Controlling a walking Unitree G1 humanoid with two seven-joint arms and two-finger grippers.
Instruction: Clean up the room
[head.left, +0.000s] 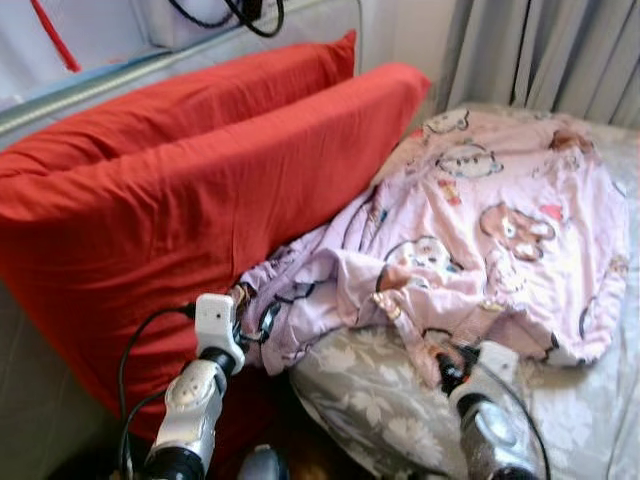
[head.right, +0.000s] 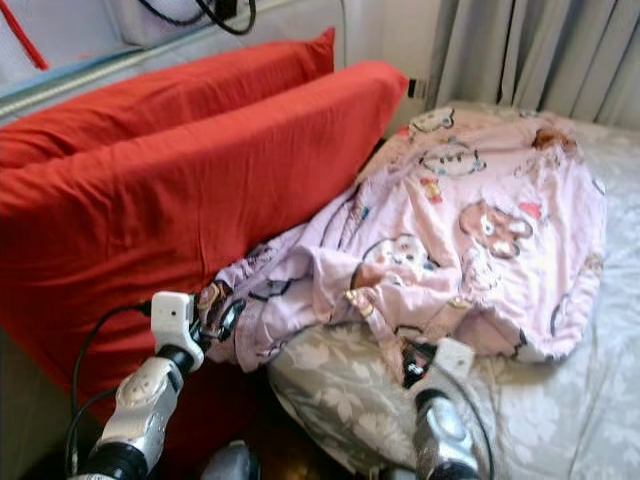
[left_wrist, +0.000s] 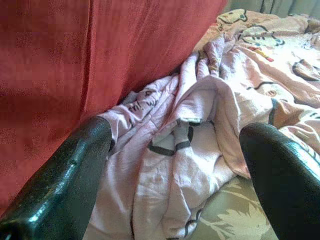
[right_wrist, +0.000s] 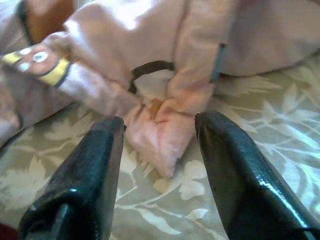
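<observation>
No text, label, brand, number or sign can be read anywhere. The pink sheet (head.left: 500, 230) carries cartoon animal prints only, with no legible lettering, and the grey bedcover (head.left: 380, 400) bears a plain leaf pattern.

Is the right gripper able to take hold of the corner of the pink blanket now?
Probably yes. The right gripper is open, with a folded corner of the pink blanket lying between its fingers on the grey floral sheet, nothing between.
</observation>
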